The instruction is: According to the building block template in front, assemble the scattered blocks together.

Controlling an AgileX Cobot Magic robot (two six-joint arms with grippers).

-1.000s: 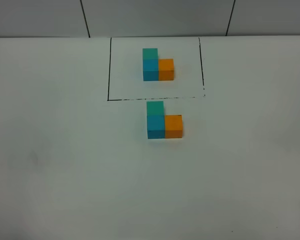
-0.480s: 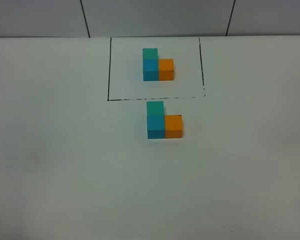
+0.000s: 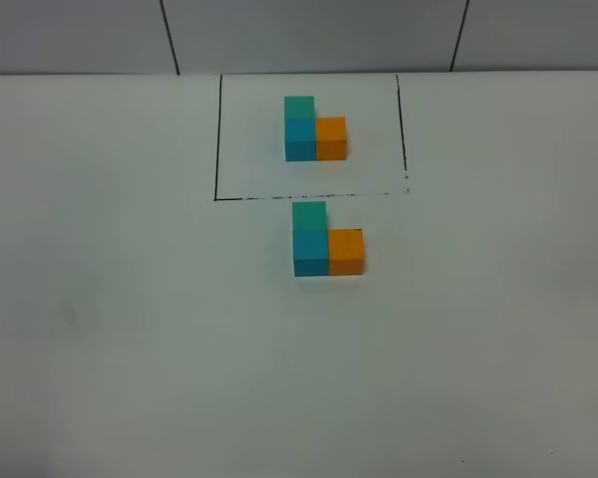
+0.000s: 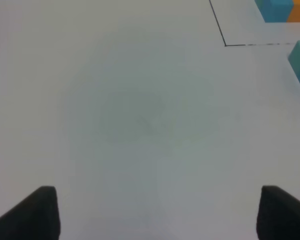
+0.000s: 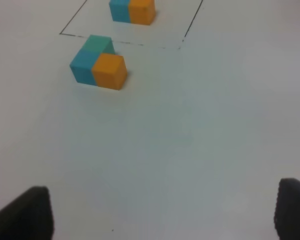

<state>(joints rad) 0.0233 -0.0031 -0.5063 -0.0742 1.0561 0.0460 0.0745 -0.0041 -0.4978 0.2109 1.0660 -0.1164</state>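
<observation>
Left gripper (image 4: pixel 155 212): you see only the two dark fingertips at the edges of the left wrist view, jaws spread wide, nothing between them, bare table below.
Right gripper (image 5: pixel 162 212): same for you here, jaws released and wide apart, holding nothing, touching nothing.
Table (image 3: pixel 130 329): white surface, both grippers well apart from the blocks.
Black drawn rectangle (image 3: pixel 217 139): frames the building block template (image 3: pixel 314 129), an L of teal-green, blue and orange cubes.
Scattered blocks (image 3: pixel 327 241): you find them just outside the rectangle's near line, already joined in an L. Teal-green touches blue on the far side, orange touches blue's right side.
Match: same layout as the template.
</observation>
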